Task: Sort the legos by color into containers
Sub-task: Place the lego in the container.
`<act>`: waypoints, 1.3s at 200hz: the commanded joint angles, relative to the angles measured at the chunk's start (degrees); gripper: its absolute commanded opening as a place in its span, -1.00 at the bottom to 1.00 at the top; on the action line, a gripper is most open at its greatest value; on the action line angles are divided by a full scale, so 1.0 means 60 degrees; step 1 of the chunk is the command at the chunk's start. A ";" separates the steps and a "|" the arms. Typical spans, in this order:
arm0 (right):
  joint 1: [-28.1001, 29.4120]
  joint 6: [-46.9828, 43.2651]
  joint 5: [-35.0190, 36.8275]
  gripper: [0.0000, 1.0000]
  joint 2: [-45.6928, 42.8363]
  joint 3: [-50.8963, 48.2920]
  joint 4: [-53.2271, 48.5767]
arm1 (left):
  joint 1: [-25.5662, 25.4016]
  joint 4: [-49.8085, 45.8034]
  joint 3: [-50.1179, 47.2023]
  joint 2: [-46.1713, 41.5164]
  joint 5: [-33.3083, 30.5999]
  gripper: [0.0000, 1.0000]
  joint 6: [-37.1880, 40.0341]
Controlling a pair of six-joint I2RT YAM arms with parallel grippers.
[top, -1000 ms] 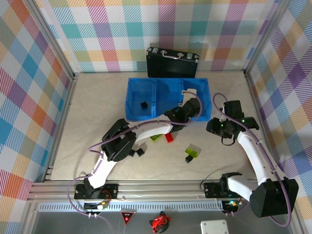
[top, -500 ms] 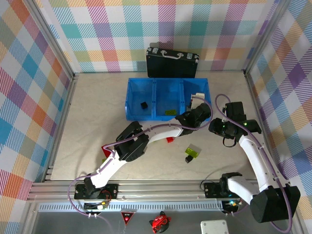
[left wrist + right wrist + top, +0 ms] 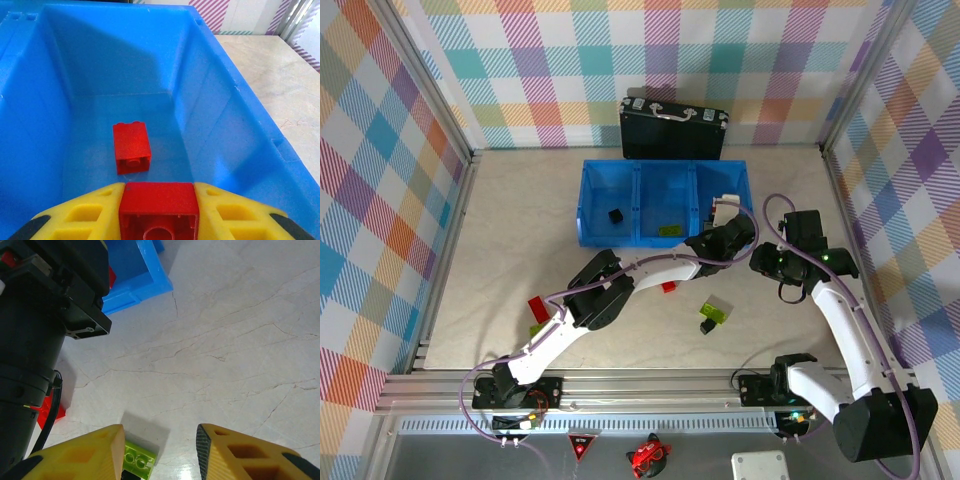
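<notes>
Pale marble tabletop (image 3: pixel 240 330), blue bin (image 3: pixel 220 120) at upper centre of the top view.
Our left gripper (image 3: pixel 159 197) is clamped on a red brick (image 3: pixel 159 212) over the bin's right-hand compartment, where another red brick (image 3: pixel 131 146) lies. Our right gripper (image 3: pixel 159 440) hangs spread above a lime-green brick (image 3: pixel 139 460). If we release askew, the held brick may clip the wall or bounce out.

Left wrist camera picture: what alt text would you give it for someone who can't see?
Two yellow fingers at the bottom edge grip a small red plastic brick over an open compartment of a blue plastic bin. A second red brick lies on the compartment's floor, and pale marbled tabletop shows at the right.
</notes>
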 commanded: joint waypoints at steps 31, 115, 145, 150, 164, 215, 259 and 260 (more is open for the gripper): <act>-0.0077 0.0103 0.0063 -0.12 -0.0097 -0.0130 -0.0100 | 0.0079 -0.0277 0.0500 0.0065 0.0142 -0.05 0.0138; -0.0085 0.0096 -0.0083 -0.12 -0.0098 -0.0104 -0.0122 | 0.0089 -0.0226 0.0464 -0.0479 0.0420 -0.02 0.0461; -0.0077 -0.0054 -0.0290 -0.10 -0.0083 -0.0058 -0.0081 | 0.0118 -0.0298 -0.0092 -0.1144 0.0838 -0.03 0.0378; -0.0077 -0.0104 -0.0371 -0.09 -0.0090 -0.0062 -0.0051 | 0.0130 -0.0340 -0.0207 -0.1254 0.0903 -0.03 0.0325; -0.0073 -0.0187 -0.0659 -0.08 -0.0101 -0.0076 0.0017 | 0.0175 -0.0648 -0.0458 -0.1620 0.1150 -0.04 0.0071; -0.0033 -0.0196 -0.1590 -0.08 0.0068 -0.0142 0.0119 | 0.0462 -0.1773 -0.1668 -0.2904 0.2150 -0.07 -0.0764; 0.0362 0.0017 -0.1585 -0.09 0.0519 -0.0027 0.0040 | 0.0822 -0.3593 -0.2215 -0.3803 0.3149 -0.09 -0.0854; 0.0370 0.0016 -0.1575 -0.09 0.0525 -0.0023 0.0043 | 0.0836 -0.3593 -0.2234 -0.3830 0.3183 -0.09 -0.0852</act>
